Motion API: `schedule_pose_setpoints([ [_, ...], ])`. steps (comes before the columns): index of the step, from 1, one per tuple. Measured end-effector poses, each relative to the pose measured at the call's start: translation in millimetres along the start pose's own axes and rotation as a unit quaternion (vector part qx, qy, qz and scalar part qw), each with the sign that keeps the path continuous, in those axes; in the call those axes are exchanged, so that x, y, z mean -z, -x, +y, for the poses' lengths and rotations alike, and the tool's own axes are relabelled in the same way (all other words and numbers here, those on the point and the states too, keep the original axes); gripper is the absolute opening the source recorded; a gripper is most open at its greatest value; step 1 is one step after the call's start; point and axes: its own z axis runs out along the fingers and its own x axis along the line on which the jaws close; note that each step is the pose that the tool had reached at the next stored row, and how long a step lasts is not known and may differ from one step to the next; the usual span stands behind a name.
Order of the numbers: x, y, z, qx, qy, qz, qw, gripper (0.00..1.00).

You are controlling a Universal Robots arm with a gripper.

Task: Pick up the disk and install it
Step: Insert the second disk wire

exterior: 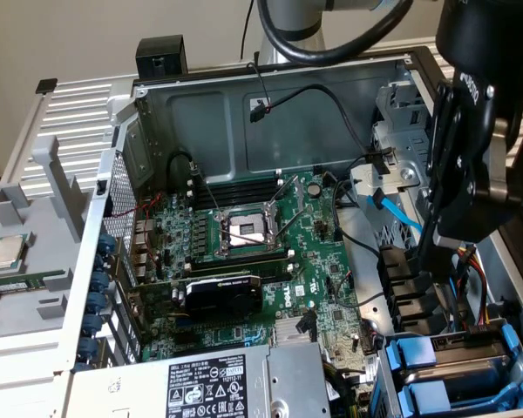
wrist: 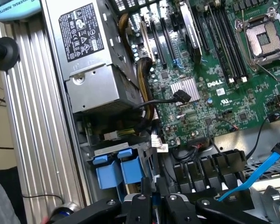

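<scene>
**Robot pincer hovers over drive cage of opened desktop computer**

A Universal Robots arm holds its black gripper (exterior: 429, 257) above the corner of an opened computer case (exterior: 270, 96) at the exterior view's right, just over the black cable clips and near the drive cage. In the wrist view the gripper (wrist: 154, 205) has its 2 fingers (wrist: 141, 205) drawn narrow, close to each other with only a thin gap, and nothing can be seen clamped between them.

The disk (exterior: 449, 370), in its blue plastic carrier, sits in the drive cage at the exterior view's lower right. 2 blue carrier fronts stand side by side there, with grey metal showing between the blue frames. From the wrist the disk (wrist: 116, 170) lies just beyond the fingertips, apart from them.

The green motherboard (exterior: 270, 261) fills the case floor, its processor socket (exterior: 244, 231) open. A black graphics card (exterior: 222, 296) lies below the socket, and the silver power supply (exterior: 209, 387) with its black-and-white warning label sits at the near edge. A light blue data cable (exterior: 397, 213) runs beside the cage. Outside the case, at the exterior view's left, a small square processor chip (exterior: 6, 252) rests on a grey tray (exterior: 48, 300).
</scene>
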Motion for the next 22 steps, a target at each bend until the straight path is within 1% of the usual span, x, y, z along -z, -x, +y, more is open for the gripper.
schedule_pose_setpoints([
  [5,-0.2,-0.6,-0.3,0.001,0.001,-0.0036,1.0,0.16],
  [6,-0.1,-0.7,-0.3,0.001,0.0011,-0.0039,1.0,0.16],
  [16,-0.2,-0.9,-0.3,0.001,0.0013,-0.0044,1.0,0.16],
  [17,-0.3,-1.4,-0.4,0.001,0.0016,-0.0055,1.0,0.16],
  [18,-0.4,-2.5,-0.9,0.001,0.0024,-0.0083,1.0,0.16],
  [20,-0.9,-5.3,-2.0,0.002,0.0047,-0.0162,0.9999,0.16],
  [22,-1.2,-7.7,-3.1,0.003,0.0067,-0.023,0.9997,0.16],
])
